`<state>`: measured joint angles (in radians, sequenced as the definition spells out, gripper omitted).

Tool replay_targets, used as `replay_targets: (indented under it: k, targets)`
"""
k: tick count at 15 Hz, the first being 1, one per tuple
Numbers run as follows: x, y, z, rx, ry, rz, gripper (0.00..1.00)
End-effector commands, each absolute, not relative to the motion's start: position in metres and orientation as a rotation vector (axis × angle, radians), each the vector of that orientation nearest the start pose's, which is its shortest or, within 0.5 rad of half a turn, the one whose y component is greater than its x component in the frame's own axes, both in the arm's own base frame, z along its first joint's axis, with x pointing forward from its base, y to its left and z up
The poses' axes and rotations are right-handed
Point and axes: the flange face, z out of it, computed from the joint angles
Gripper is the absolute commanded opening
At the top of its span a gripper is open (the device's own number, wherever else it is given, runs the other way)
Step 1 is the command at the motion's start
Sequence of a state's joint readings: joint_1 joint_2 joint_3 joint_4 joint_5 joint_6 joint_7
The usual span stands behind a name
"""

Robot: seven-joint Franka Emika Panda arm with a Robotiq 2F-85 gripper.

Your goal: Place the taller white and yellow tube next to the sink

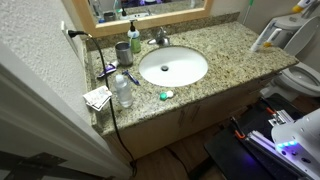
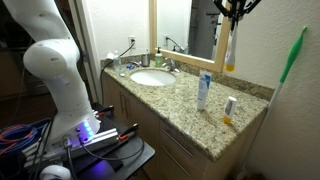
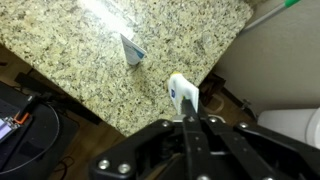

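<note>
Speckled granite forms the desk (image 2: 180, 100) of a bathroom vanity, with the white robot arm (image 2: 55, 60) standing at its near left in an exterior view. Nearest on the right end of the desk, a short tube (image 2: 229, 108) with a yellow base is stood upright. A white and blue tube (image 2: 203, 90) is stood just beside it, slightly farther in; it is also seen from above in the wrist view (image 3: 132, 47).

Above this right end, the end effector (image 2: 231, 14) is held high against the wall beside the mirror (image 2: 185, 25). It is clenched on the top of the taller white and yellow tube (image 2: 229, 45), which is hung straight down in the air, well apart from the desk. The same tube (image 1: 264, 38) is seen slanted over the right end of the desk from the opposite side. In the wrist view the fingers of the end effector (image 3: 188, 125) are drawn close together.

Farther along, the oval sink (image 1: 173, 67) is set in the middle of the desk, with a faucet (image 1: 158, 38) behind it. Beyond the sink, at the far end, a clear bottle (image 1: 123, 92), a grey cup (image 1: 122, 52) and a soap bottle (image 1: 133, 35) are gathered.
</note>
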<state>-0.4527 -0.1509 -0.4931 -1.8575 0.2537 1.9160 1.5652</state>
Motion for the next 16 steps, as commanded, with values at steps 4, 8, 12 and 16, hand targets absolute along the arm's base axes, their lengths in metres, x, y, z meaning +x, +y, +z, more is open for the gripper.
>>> replay_targets:
  k: [4,8,12,16]
  targets:
    - [0.296,-0.427,0.623,-0.824,2.613,-0.169,0.01]
    - [0.328,-0.349,0.681,-1.053,2.491,-0.372,0.01]
    - [0.370,-0.265,0.693,-1.387,2.354,-0.343,0.01]
    - [0.383,-0.266,0.690,-1.365,2.424,-0.305,0.01]
